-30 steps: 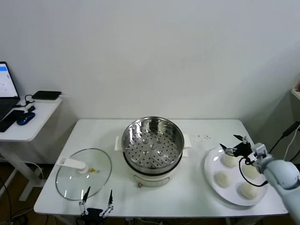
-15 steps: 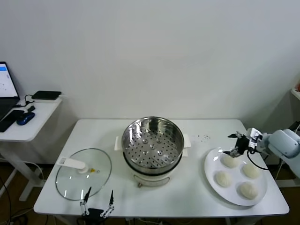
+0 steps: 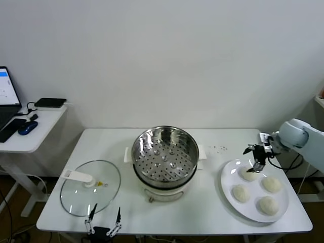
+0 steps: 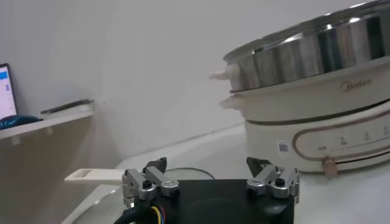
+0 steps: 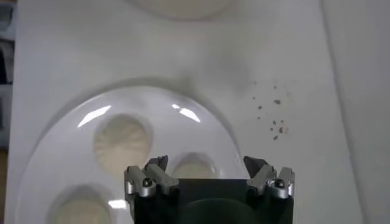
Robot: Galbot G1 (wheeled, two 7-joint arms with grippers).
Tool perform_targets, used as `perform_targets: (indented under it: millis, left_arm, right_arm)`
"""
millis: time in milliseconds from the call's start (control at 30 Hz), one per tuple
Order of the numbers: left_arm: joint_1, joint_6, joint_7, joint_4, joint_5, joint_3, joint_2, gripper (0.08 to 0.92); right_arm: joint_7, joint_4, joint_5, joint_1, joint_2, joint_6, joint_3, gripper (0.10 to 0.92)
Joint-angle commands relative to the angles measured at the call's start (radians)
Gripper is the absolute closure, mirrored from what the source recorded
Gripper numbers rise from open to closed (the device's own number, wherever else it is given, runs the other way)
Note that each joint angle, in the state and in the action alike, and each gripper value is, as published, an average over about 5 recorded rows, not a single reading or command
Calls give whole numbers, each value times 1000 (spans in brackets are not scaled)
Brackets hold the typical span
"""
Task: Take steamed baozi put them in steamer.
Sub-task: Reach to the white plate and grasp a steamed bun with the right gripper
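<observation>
So the right tool (image 3: 256,158) has swung round in the last second: it was coming at the plate (image 3: 229,190) from low on the near side with the arm lying across the buns, and now the arm reaches in from the far right edge of the tabletop (image 3: 212,212), and the tool hangs just over the bun at the back of the plate. Its fingers are spread wide apart with nothing between them, and from the right wrist view that bun (image 5: 194,168) sits pretty much right under the gap.

All four steamed baozi (image 3: 248,173) are on the white plate at the right end of the tabletop, none picked up yet. The steamer (image 3: 165,152) sits in the middle, lid off, perforated basket bare, so zero buns moved so far. The glass lid (image 3: 90,186) is lying flat off to the left of it.

My read is that the repositioning was just lining up a top-down grab on that back bun; next would be dropping down and closing gently, since these look soft and would squash easily.

The left tool (image 3: 104,218) is parked low at the near edge of the tabletop by the lid, fingers apart, holding nothing, not doing anything
</observation>
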Motion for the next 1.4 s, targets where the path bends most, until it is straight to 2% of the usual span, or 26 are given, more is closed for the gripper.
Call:
perform_targets:
  millis: [33,400,1267,1400]
  left_arm:
    - [0,0,1,5,3,-2,-12,177]
    - [-2,1,4,16,11,-18,-9,177]
    - [-15,-8,3,46,10,-34,-5,177]
    - [-14,-10,3,44,9,-37,-6,177]
  right_arm:
    - [-65,-156,-29,64,83,62,-138,203]
    - [-100,-295,-69,-6,205,169,-99,203]
    - [-75,-320,-124,-74,220,176,-47,203]
    - [-76,-314,-131,-75,217,177,-45,244]
